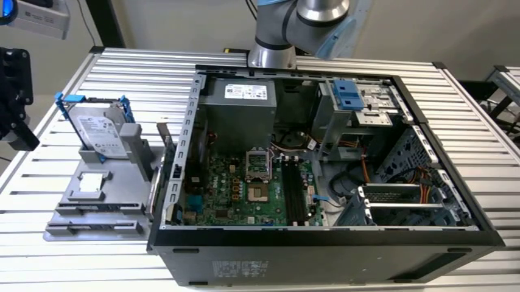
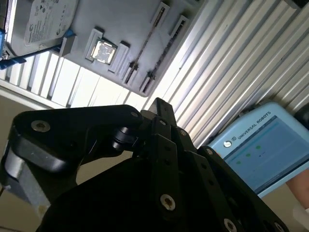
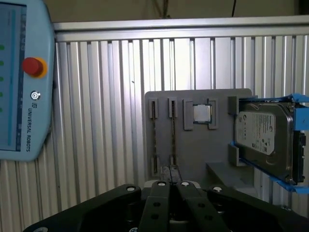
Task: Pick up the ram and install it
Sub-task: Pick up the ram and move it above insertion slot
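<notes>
Two ram sticks stand on edge in the slots of a grey holder (image 3: 219, 150): one ram (image 3: 154, 140) in the outer slot, a second ram (image 3: 172, 140) beside it. In the second wrist view they are thin dark lines (image 2: 166, 46). My gripper (image 3: 170, 173) hangs well above the holder with its black fingers closed together and nothing between them. Its tips line up with the end of the second ram, apart from it. The gripper's linkage (image 2: 157, 108) also meets at a point. The motherboard's long black memory slots (image 1: 294, 194) lie inside the open computer case (image 1: 325, 234).
The holder (image 1: 97, 182) also carries a silver hard drive in a blue bracket (image 1: 101, 131) and a square processor chip (image 3: 202, 113). A pale blue teach pendant (image 3: 21, 82) is near the camera. The robot base (image 1: 272, 52) stands behind the case. My black gripper (image 1: 14, 97) is at the exterior view's left edge.
</notes>
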You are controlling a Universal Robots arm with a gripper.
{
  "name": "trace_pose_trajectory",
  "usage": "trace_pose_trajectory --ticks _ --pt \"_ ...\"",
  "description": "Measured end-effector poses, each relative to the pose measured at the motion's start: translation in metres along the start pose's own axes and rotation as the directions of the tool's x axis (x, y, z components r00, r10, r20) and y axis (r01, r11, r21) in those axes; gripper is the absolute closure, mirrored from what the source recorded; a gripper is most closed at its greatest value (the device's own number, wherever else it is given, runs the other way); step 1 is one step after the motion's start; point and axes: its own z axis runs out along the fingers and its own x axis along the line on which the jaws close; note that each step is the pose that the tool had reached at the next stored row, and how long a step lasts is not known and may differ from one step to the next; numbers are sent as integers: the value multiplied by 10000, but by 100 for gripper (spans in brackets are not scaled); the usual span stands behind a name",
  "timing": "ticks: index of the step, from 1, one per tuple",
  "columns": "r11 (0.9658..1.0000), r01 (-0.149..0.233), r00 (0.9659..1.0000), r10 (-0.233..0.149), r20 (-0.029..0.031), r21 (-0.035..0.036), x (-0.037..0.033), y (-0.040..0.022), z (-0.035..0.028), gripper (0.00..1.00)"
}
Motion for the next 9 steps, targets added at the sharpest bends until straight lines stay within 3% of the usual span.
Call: trace_pose_trajectory --ticks 9 --pt "10000 36 10000 -36 -1 0 0 0 0 0"
